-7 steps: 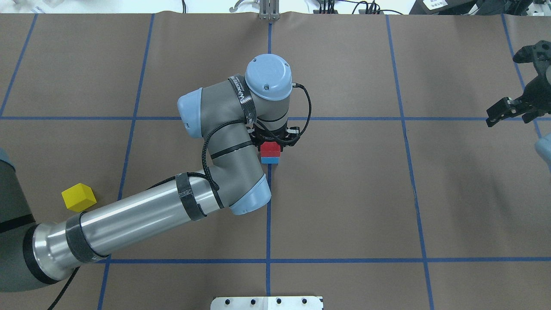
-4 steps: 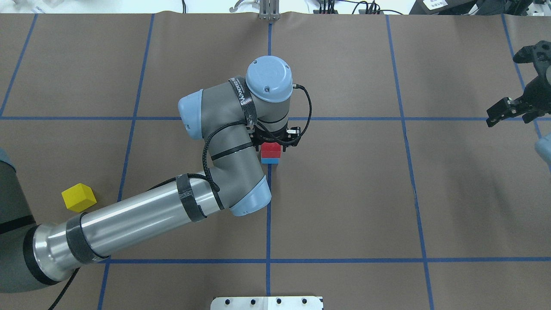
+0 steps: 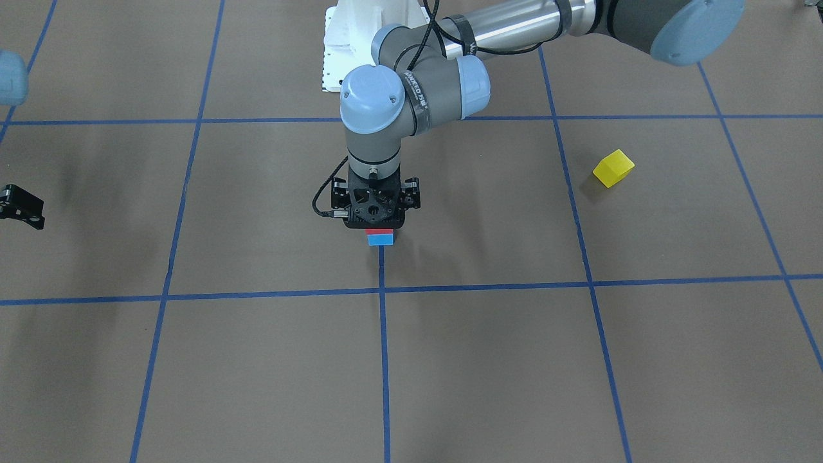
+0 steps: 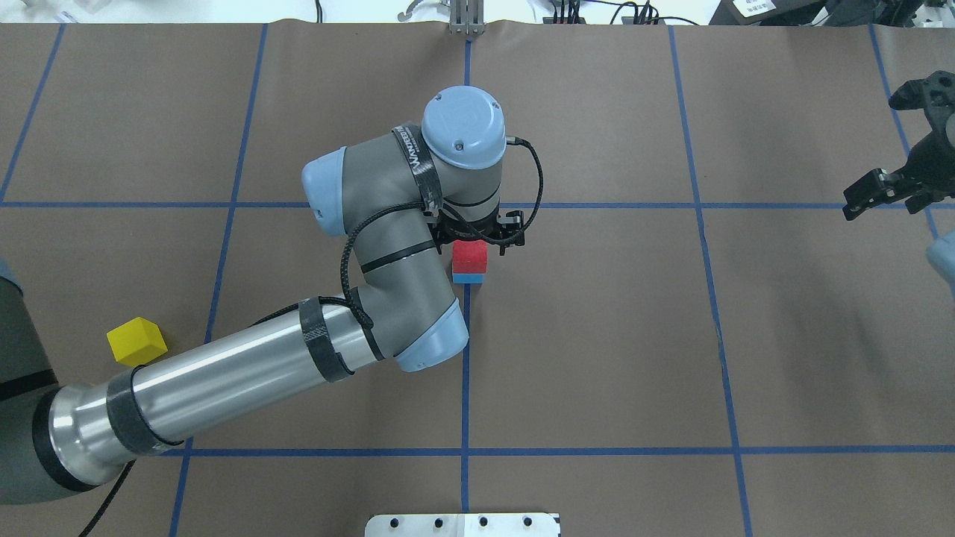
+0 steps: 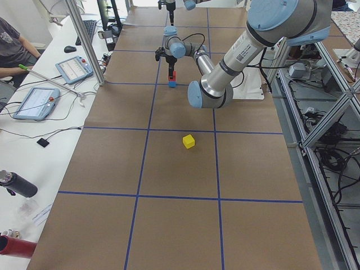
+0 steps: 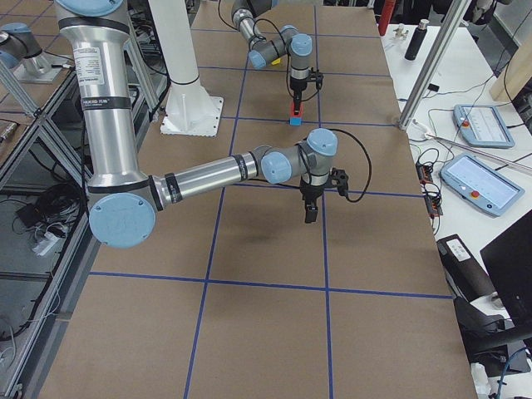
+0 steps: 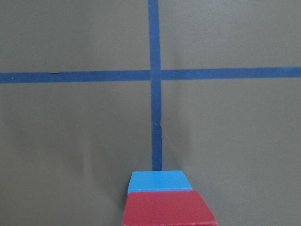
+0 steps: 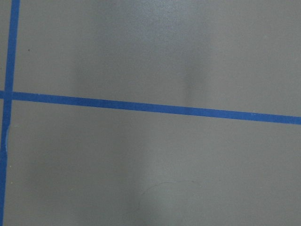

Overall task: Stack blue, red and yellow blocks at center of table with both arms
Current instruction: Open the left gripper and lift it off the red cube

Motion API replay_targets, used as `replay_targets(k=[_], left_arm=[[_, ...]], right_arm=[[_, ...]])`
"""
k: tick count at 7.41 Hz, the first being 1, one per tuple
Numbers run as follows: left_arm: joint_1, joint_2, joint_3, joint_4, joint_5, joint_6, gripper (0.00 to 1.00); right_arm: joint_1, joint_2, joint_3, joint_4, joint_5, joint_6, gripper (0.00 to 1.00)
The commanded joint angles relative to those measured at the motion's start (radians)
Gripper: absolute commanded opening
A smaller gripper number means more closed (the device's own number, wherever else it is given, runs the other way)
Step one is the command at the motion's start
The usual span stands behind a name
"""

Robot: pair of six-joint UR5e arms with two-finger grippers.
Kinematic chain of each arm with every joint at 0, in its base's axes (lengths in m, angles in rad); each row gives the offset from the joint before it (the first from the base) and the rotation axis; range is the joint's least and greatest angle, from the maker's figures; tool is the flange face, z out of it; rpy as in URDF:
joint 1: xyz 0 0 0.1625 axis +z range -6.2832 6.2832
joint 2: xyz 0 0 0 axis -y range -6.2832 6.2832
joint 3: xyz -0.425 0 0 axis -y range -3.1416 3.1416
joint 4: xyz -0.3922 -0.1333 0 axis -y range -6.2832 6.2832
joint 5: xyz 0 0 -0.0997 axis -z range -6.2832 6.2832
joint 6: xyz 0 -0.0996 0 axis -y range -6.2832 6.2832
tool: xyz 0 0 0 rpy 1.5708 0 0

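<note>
Left gripper [image 4: 481,237] directly over red block [image 4: 469,257], which is stacked on blue block [image 4: 468,278] at surface [image 4: 597,335] centre, jaws fully open; yellow block [image 4: 136,341] well apart on left arm's side, far from right gripper [image 4: 895,179], whose jaws are likewise open.

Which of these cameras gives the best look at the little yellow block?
The overhead exterior view: the yellow block looks largest there, whole and unobstructed, with three faces showing. The front-facing view also shows the block whole but smaller, and exterior left shows it smaller still. I cannot find it in exterior right, and neither wrist camera shows it.
</note>
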Motion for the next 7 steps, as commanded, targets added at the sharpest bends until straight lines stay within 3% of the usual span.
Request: replay_targets(k=[1,3,4,6,7], left_arm=[[-0.033,0.146,-0.277,0.127,-0.015,0.054,0.99],[-0.053,0.509,-0.622,0.127,-0.015,0.125,0.99],[-0.061,0.687,-0.718,0.09,-0.015,0.149,0.99],[-0.07,1.023,-0.719,-0.31,-0.014,0.047,0.99],[-0.071,1.099,-0.694,-0.427,-0.017,-0.063,0.99]], right_arm=[[0.0,0.001,-0.004,0.0,-0.001,-0.001,1.0],[0.0,0.002,-0.004,0.002,-0.001,-0.001,1.0],[0.0,0.002,-0.002,0.002,-0.001,0.001,1.0],[0.0,0.004,-0.002,0.002,-0.001,0.001,1.0],[0.0,0.004,-0.001,0.002,-0.001,0.001,1.0]])
